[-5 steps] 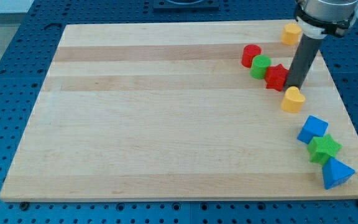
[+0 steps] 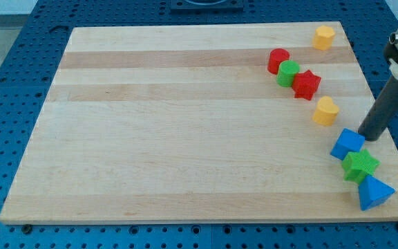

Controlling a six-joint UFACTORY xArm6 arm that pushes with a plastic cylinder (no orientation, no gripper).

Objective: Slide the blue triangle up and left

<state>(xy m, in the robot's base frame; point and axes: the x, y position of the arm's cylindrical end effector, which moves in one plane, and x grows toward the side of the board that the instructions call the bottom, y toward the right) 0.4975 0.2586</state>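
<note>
The blue triangle (image 2: 374, 193) lies at the board's bottom right corner, just below a green star (image 2: 360, 165). My tip (image 2: 369, 137) is on the board at the right edge, just right of a blue cube-like block (image 2: 348, 144) and up from the green star. The tip stands well above the blue triangle, not touching it.
A yellow heart-shaped block (image 2: 325, 111) lies up and left of the tip. A red cylinder (image 2: 278, 60), a green cylinder (image 2: 288, 72) and a red star (image 2: 307, 84) form a row near the top right. A yellow block (image 2: 324, 37) sits at the wooden board's (image 2: 185, 138) top right.
My tip has moved down and to the right, from beside the red star to beside the blue cube. No block has visibly moved.
</note>
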